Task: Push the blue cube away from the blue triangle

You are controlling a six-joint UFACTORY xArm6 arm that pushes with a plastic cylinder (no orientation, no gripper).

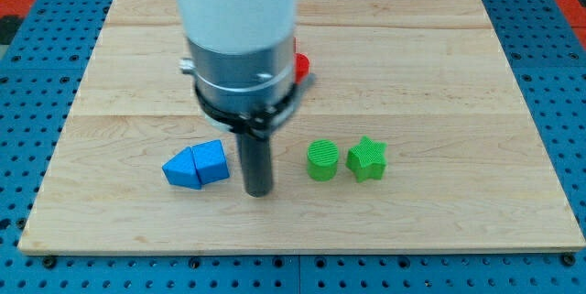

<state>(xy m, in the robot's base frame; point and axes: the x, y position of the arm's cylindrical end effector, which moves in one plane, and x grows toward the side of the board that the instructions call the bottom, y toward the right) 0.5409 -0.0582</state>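
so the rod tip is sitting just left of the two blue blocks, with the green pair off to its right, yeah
Not quite: my tip sits just right of the blue cube and blue triangle, as the camera view shows. The green cylinder and green star are indeed to its right.

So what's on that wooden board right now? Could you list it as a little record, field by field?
board: wooden board on a blue pegboard
my tip: just to the view's right of the blue pair, with a small gap
blue cube: touching the blue triangle
blue triangle: on the cube's left in the view
green cylinder: right of my tip in the view
green star: beside the cylinder, apart from it
red block: mostly hidden behind the arm, shape unclear
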